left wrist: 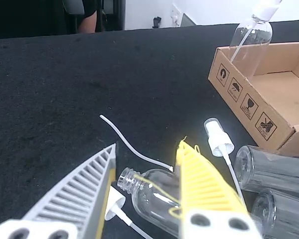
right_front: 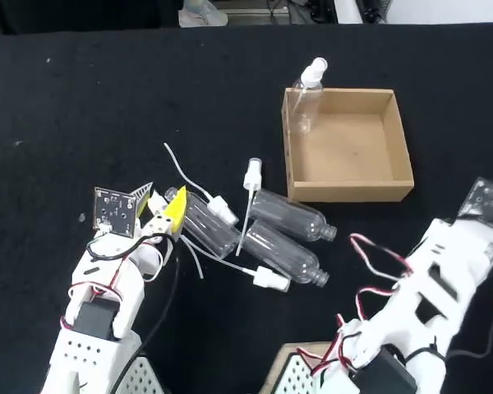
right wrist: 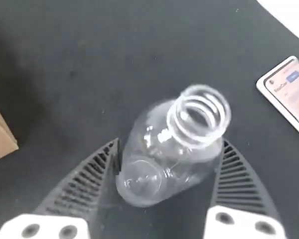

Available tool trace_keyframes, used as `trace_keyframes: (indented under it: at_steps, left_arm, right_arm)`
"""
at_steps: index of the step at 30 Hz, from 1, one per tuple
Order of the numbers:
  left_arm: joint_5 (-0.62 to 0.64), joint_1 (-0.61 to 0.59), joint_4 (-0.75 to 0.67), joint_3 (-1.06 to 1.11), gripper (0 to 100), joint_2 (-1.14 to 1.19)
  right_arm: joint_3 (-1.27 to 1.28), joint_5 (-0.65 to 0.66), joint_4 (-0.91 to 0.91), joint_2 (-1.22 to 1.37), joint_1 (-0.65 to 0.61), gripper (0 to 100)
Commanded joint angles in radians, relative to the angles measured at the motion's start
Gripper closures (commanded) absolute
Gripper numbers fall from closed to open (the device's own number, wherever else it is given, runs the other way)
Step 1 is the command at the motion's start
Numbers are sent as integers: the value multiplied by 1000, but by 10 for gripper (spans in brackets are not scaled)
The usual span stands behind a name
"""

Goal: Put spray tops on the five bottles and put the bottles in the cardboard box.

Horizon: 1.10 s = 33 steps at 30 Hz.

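Observation:
A cardboard box [right_front: 345,144] sits at the back right, with a capped clear bottle [right_front: 306,98] leaning in its far left corner. Three uncapped bottles lie mid-table: one [right_front: 201,222] by my left gripper [right_front: 160,209], two more [right_front: 292,215] [right_front: 283,250] beside it. Loose spray tops [right_front: 251,176] [right_front: 271,279] [right_front: 222,209] lie among them. My left gripper [left wrist: 147,145] is open, its grey and yellow fingers either side of the near bottle's neck [left wrist: 139,186]. My right gripper [right wrist: 169,144] is open around an upright uncapped bottle [right wrist: 174,149].
The right arm [right_front: 444,271] stretches toward the table's right edge. A phone [right wrist: 284,94] lies beyond that bottle near the cloth's edge. Black cloth covers the table, with bare room at the back left. Red and black cables trail from both arms.

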Motion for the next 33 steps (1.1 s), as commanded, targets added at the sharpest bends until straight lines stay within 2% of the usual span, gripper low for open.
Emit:
trace_keyframes:
  at_steps: [1,28,30,33]
  left_arm:
    - [-6,10,-2,22,809,-11]
    - [-6,10,0,22,809,-11]
    - [-6,10,0,22,809,-11]
    - [-6,10,0,22,809,-11]
  right_arm:
    - [18,2,-117,-1,-12,741]
    - [-19,2,-121,7,-14,748]
    - [-19,2,-121,7,-14,805]
    - [-16,2,-121,7,-14,988]
